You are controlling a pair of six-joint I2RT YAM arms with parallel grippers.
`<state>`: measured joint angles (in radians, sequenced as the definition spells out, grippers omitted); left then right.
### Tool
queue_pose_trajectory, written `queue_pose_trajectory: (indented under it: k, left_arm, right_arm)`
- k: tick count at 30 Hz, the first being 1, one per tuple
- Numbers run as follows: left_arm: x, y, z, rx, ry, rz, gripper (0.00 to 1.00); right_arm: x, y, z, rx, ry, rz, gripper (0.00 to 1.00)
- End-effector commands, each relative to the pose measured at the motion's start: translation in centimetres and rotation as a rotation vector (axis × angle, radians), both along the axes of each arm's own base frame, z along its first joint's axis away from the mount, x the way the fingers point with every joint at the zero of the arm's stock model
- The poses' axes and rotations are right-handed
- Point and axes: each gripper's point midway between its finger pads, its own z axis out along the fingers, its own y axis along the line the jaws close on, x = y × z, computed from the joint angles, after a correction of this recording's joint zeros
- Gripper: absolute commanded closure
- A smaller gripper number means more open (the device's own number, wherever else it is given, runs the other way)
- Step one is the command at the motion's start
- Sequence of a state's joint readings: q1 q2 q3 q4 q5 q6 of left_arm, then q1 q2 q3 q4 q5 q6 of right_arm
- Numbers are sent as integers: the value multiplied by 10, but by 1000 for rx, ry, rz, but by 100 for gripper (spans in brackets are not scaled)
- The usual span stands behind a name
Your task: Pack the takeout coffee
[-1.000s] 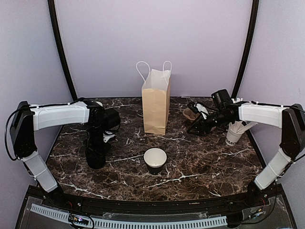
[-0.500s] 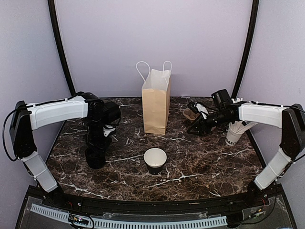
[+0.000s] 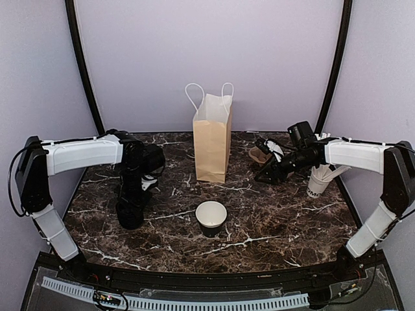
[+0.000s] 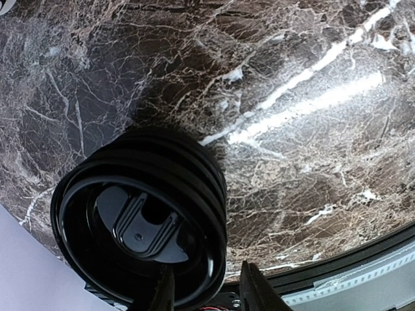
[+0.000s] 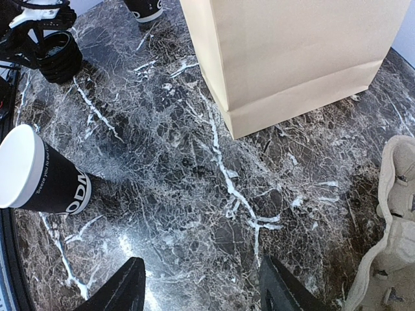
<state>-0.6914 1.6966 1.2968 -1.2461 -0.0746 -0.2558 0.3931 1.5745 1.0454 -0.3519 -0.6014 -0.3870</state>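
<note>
The coffee cup (image 5: 61,188) shows white letters "ODM" on its black side; the small print under its rim is too fine to read. It stands open-topped on the marble table (image 3: 272,220), in front of the one brown bag (image 3: 212,139). One stack of black lids (image 4: 139,240) sits at the left. The left arm bends down over the stack, and the left gripper (image 4: 206,272) has its fingers apart astride the top lid's rim. The right arm reaches in low, with the right gripper (image 5: 201,262) spread wide above the table.

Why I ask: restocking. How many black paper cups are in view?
2: a lidless cup front centre, another cup behind the left arm, mostly hidden; more may be nested there.
</note>
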Motion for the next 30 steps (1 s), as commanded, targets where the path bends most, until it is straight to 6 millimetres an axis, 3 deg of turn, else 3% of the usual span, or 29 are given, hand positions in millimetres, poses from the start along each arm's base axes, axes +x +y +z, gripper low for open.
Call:
queue_pose_trajectory:
  k: [1, 15, 23, 30]
  left_arm:
    - [-6, 10, -8, 27, 37, 7, 62]
    - [-4, 12, -4, 35, 29, 16, 76]
    - [-2, 8, 18, -10, -8, 26, 82]
    - [7, -4, 50, -95, -78, 38, 84]
  right_arm:
    - [-3, 2, 2, 1, -16, 13, 39]
    - [-3, 2, 2, 3, -15, 14, 39]
    - [-3, 1, 2, 3, -14, 13, 39]
    - [-4, 3, 1, 5, -9, 20, 39]
